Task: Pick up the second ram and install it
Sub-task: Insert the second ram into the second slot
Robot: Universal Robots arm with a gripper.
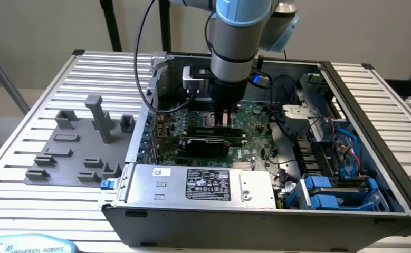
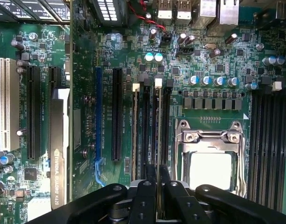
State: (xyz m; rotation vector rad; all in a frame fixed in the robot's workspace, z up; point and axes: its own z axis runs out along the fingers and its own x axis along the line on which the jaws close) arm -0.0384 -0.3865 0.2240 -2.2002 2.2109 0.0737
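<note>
End effector [image 2: 157,179] pinches thin green second ram [image 2: 158,126] edge-on.

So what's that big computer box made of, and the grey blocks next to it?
The computer case looks like painted sheet metal: thin, flat, dark grey walls with folded edges. The grey blocks look like matte plastic: dull, even grey with no shine, though the look alone can't settle that.
</note>
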